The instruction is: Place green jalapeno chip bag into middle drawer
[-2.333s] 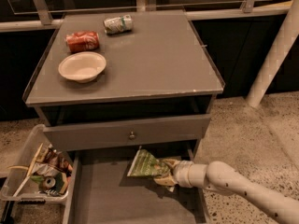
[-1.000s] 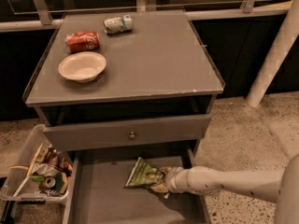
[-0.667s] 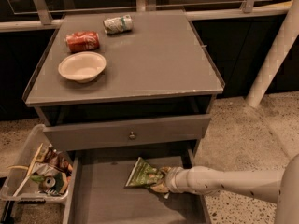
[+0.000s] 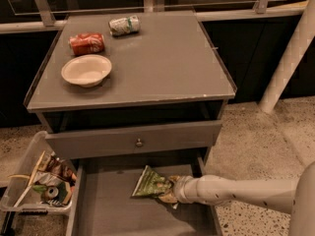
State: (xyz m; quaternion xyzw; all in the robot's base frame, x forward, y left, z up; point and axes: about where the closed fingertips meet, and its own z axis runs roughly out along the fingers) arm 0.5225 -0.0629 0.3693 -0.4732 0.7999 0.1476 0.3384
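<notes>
Your gripper [image 4: 170, 190], at lower centre of frame, has its jaws opening around the chip bag [image 4: 149, 183]. Settle the bag flat on the drawer [image 4: 108, 211] floor as you release it.

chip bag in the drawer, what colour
The bag is green with pale print, at the claw in the middle drawer; camera view.
</notes>
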